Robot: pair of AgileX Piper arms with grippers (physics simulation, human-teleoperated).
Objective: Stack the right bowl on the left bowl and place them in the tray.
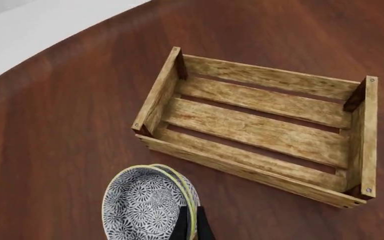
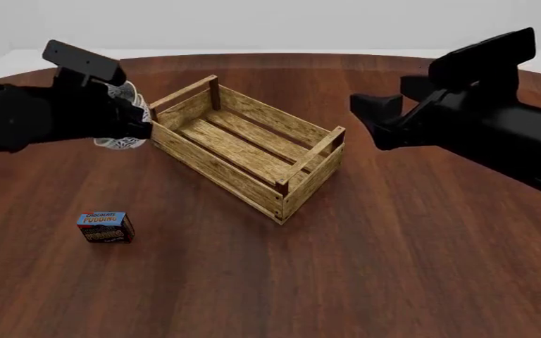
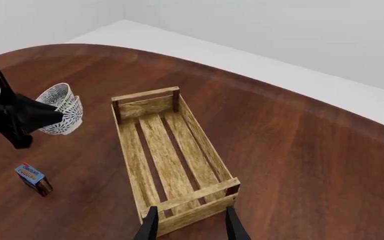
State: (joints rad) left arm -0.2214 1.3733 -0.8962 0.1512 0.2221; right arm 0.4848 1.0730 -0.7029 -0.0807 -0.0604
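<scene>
The two speckled bowls are nested as one stack [image 1: 145,210], tilted on edge; I cannot tell which twin is which. My left gripper [image 1: 192,227] is shut on the stack's rim and holds it above the table, just off the left end of the tray [image 1: 259,127]. In the front view the stack [image 2: 120,143] is partly hidden behind the left gripper [image 2: 144,123], beside the wooden tray [image 2: 242,141]. The right wrist view shows the stack [image 3: 62,112] and the empty tray [image 3: 165,160]. My right gripper [image 3: 192,227] is open and empty, above the table to the right of the tray.
A small blue-topped pudding box [image 2: 106,227] stands on the dark wood table at the front left, apart from the tray; it also shows in the right wrist view [image 3: 33,178]. The round table's far edge [image 1: 58,47] lies beyond the tray.
</scene>
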